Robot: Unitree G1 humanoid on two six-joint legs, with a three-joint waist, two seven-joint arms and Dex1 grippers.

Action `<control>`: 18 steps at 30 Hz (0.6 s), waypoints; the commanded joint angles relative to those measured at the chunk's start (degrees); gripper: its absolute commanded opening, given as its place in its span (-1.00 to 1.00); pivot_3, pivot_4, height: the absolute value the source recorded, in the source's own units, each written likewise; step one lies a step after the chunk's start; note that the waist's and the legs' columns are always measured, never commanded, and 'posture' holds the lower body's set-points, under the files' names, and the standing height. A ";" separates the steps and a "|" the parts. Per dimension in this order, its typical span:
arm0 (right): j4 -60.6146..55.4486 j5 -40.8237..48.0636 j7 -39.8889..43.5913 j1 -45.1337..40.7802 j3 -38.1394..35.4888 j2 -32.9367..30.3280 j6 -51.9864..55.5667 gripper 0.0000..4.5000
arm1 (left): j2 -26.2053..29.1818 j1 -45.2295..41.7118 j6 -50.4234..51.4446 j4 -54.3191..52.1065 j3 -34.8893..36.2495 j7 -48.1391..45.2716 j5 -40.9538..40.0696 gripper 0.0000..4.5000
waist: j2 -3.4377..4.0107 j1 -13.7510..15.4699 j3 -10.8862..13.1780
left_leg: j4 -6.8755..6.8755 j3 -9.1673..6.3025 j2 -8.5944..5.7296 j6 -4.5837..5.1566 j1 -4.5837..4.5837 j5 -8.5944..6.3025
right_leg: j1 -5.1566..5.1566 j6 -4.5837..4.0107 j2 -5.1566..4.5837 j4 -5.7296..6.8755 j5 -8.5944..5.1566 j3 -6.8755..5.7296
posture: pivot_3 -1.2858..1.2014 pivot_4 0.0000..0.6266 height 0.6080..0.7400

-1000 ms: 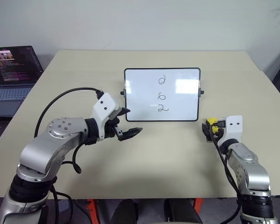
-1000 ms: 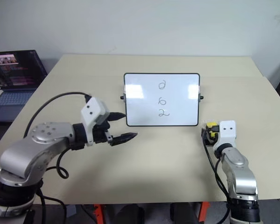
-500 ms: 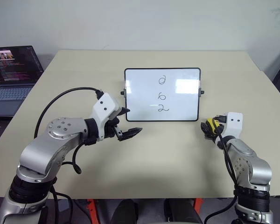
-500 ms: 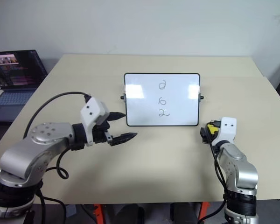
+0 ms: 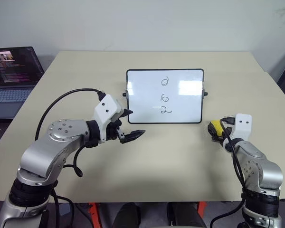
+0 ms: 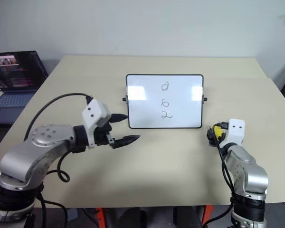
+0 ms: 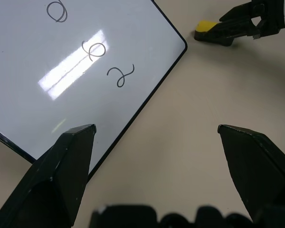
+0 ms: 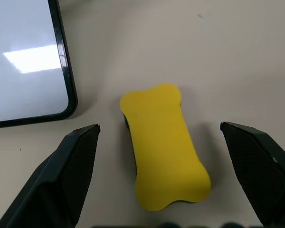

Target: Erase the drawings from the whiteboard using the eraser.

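Note:
The whiteboard [image 5: 180,102] stands propped at mid-table, black-framed, with the drawings [image 5: 165,97] in a column: three small black squiggles. The eraser [image 8: 164,145], a yellow bone-shaped block with a dark underside, lies flat on the table just off the board's lower right corner. My right gripper [image 8: 160,127] is open, one finger on each side of the eraser and neither touching it. My left gripper [image 5: 134,124] hovers open and empty in front of the board's lower left corner; the left wrist view shows the drawings [image 7: 92,50] and the eraser [image 7: 206,28].
An open laptop [image 5: 12,76] sits on a lower surface off the table's left side. The beige table [image 5: 171,161] has bare room in front of the board, between the two arms. Small black knobs stick out from the board's sides.
My right wrist has turned and the hand has shifted slightly to the right around the eraser, which still lies on the table. The left arm and the board have not moved.

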 commanded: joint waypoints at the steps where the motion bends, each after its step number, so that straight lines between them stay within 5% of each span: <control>1: -2.30 0.81 -0.19 -1.50 -1.27 -0.66 0.25 0.98 | 0.67 -0.28 -1.37 -0.39 0.90 0.04 0.52 1.00 | 0.00 0.00 0.00 | 0.00 0.00 0.00 0.00 0.00 0.00 | 0.00 0.00 0.00 0.00 0.00 0.00 | 0.03 -0.52 1.00; 18: -0.70 0.77 0.17 -1.04 -1.17 -0.16 -0.26 0.98 | 0.51 -1.53 -1.58 0.36 0.79 -0.29 0.96 1.00 | 0.00 0.01 0.00 | 0.00 0.00 0.00 0.00 0.00 0.00 | 0.00 0.00 0.00 0.00 0.00 0.00 | 0.03 -0.52 1.00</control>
